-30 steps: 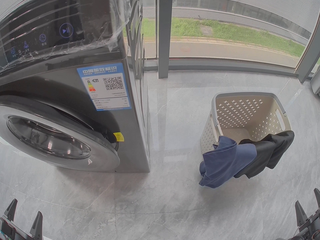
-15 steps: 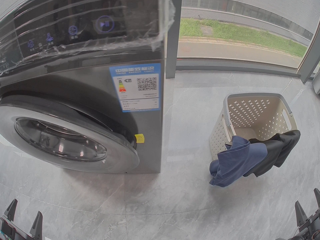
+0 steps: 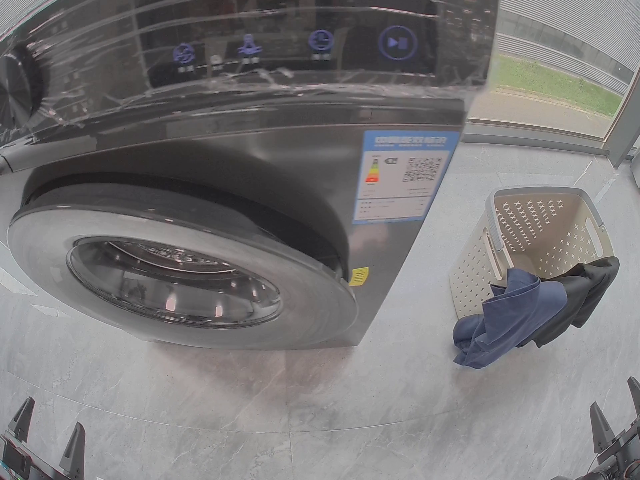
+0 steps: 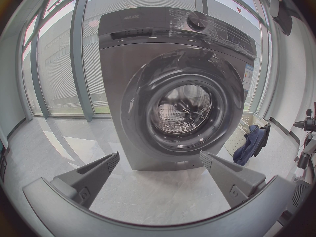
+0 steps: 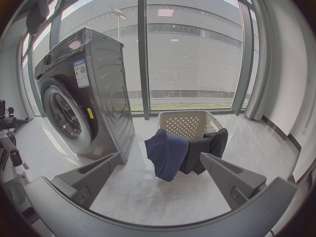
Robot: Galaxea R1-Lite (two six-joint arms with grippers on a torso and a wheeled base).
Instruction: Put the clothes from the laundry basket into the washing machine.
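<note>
My left gripper (image 3: 50, 428) hangs high above the grey floor (image 3: 333, 401), on the near side of the washing machine (image 3: 233, 155) and well apart from it. Its 2 fingers are spread wide with nothing between them. My right gripper (image 3: 613, 401) is spread just as wide and is just as empty, high above the floor on the near side of the laundry basket (image 3: 497, 198), again well apart.

The basket stands upright on the floor to the right of the machine, with a strip of bare floor between them. 2 garments are draped over its near rim. The blue one (image 3: 510, 318) is on the side nearer the machine and hangs far down the outside wall (I cannot tell whether it reaches the floor). The black one (image 3: 587, 288) lies just beside it, and the two touch.

The machine is a dark grey front-loader, and its round door (image 3: 173, 281) sits shut against the front. Clear plastic film covers the control panel (image 3: 300, 41), where blue icons glow. A blue-and-white label (image 3: 403, 175) sits on the front's right side, with a small yellow sticker (image 3: 359, 276) below it beside the door.
</note>
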